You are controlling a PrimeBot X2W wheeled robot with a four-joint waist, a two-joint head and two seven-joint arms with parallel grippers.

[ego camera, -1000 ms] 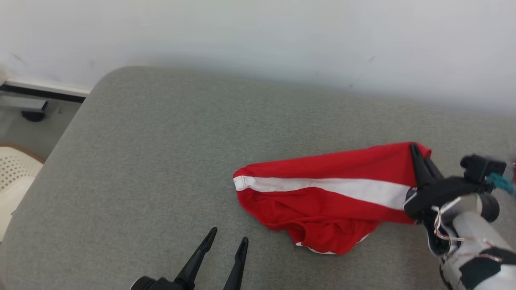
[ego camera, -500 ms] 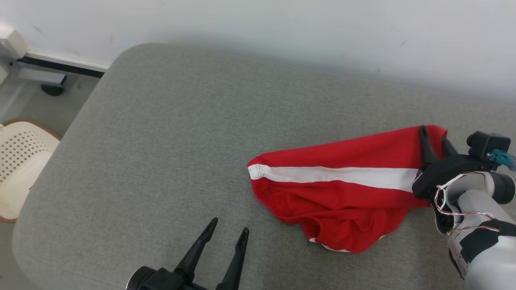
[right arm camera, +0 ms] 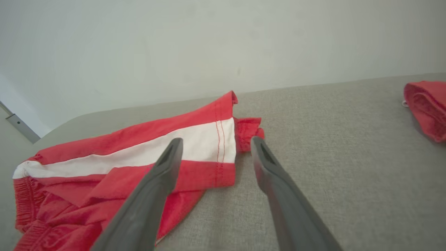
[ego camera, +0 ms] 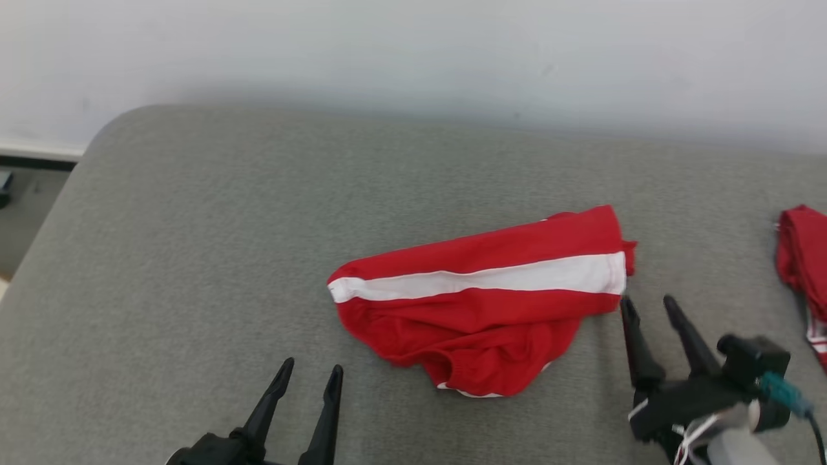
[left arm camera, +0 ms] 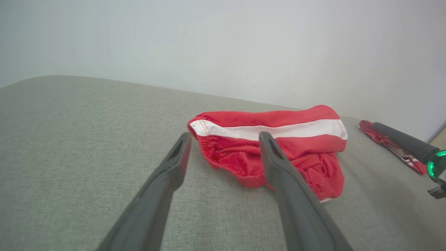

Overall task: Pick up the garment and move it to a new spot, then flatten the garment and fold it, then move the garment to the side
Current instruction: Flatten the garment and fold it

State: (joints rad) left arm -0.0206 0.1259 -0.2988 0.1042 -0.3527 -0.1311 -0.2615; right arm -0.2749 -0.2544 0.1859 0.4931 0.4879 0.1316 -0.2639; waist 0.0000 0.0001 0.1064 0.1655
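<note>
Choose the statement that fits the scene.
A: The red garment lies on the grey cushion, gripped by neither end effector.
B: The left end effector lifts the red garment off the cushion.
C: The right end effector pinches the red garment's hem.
A: the red garment rests crumpled on the grey cushion, while the left end effector and right end effector both stand open, closed on nothing.

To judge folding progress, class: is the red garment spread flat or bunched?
Bunched, not flat: the red garment lies on the grey cushion with its lower part gathered in wrinkles below the white stripe.
</note>
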